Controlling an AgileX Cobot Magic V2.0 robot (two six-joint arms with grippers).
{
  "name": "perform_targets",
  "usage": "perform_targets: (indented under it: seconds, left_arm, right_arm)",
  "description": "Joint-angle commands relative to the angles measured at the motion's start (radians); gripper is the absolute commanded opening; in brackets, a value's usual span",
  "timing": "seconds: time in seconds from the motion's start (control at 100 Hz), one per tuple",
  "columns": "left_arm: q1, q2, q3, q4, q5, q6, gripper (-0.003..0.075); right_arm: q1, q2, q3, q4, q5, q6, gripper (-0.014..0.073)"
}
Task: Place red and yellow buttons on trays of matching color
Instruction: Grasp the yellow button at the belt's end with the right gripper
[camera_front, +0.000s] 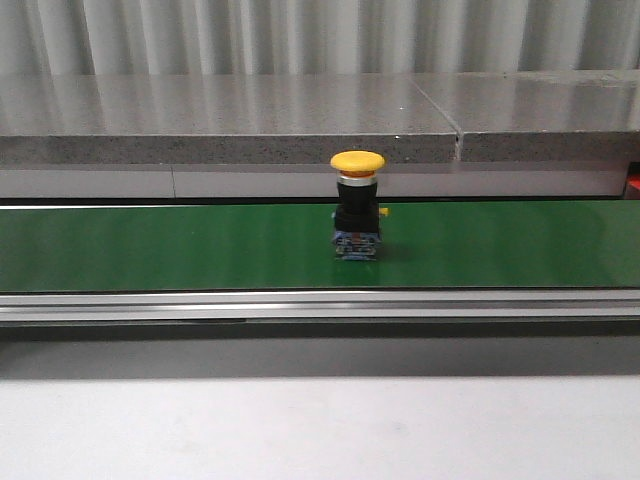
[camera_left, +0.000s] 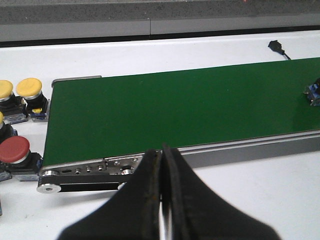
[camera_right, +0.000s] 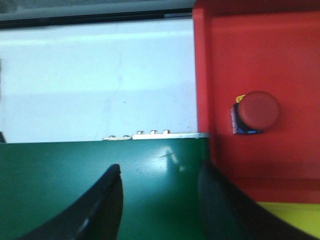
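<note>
A yellow button (camera_front: 357, 205) stands upright on the green belt (camera_front: 180, 245), near its middle; its base shows at the belt's far end (camera_left: 313, 93) in the left wrist view. More yellow buttons (camera_left: 31, 92) and a red button (camera_left: 15, 152) wait on the white table beside the belt's end. My left gripper (camera_left: 161, 152) is shut and empty, hovering over the belt's rail. My right gripper (camera_right: 160, 172) is open above the belt's other end, with nothing between its fingers. Beside it lies a red tray (camera_right: 295, 60) holding a red button (camera_right: 255, 112). A corner of the yellow tray (camera_right: 295, 215) shows too.
A grey stone ledge (camera_front: 230, 125) runs behind the belt. The belt's metal rail (camera_front: 320, 305) borders its near side, with white table (camera_front: 320, 430) in front. A small black cable end (camera_left: 276, 47) lies on the table beyond the belt.
</note>
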Motion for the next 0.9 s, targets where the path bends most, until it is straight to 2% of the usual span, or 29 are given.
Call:
perform_targets:
  seconds: [0.0, 0.42, 0.79, 0.89]
  left_arm:
    - [-0.010, 0.006, -0.028, -0.015, -0.065, -0.004, -0.0020]
    - [-0.010, 0.006, -0.028, -0.015, -0.065, -0.004, -0.0020]
    - [-0.010, 0.006, -0.028, -0.015, -0.065, -0.004, -0.0020]
    - [-0.010, 0.006, -0.028, -0.015, -0.065, -0.004, -0.0020]
  right_arm:
    - [0.027, -0.102, 0.025, 0.035, -0.047, -0.012, 0.0361]
    - [0.172, -0.315, 0.230, 0.079, -0.022, -0.012, 0.0361]
    - [0.347, -0.322, 0.265, 0.135, 0.080, -0.054, 0.0366]
    - [0.401, -0.303, 0.265, 0.148, 0.090, -0.090, 0.0422]
